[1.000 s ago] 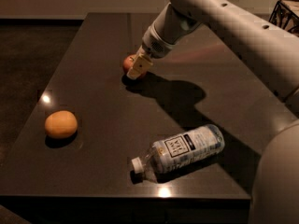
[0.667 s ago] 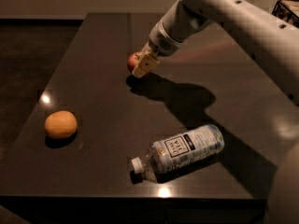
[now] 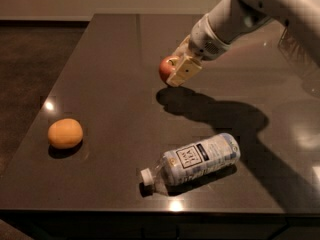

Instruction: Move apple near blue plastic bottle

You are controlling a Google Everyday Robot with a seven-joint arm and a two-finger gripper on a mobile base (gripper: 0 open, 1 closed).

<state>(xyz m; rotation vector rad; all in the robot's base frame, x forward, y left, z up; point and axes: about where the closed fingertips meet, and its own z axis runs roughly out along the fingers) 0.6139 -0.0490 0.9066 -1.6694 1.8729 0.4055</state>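
Observation:
The small red apple (image 3: 166, 68) is held in my gripper (image 3: 176, 70), lifted a little above the dark table (image 3: 105, 59) near its middle; its shadow lies just below on the tabletop. The gripper's tan fingers (image 3: 183, 71) close around the apple from the right. The blue plastic bottle (image 3: 196, 160) lies on its side near the front edge, white cap pointing left, label facing up. The apple is well above and behind the bottle in the camera view.
A plain orange round fruit (image 3: 65, 133) sits at the front left of the table. My white arm (image 3: 260, 9) reaches in from the upper right and casts a broad shadow (image 3: 225, 116) between the gripper and the bottle.
The gripper with the apple has moved to the right and slightly up off the table. The bottle and the orange fruit have not moved.

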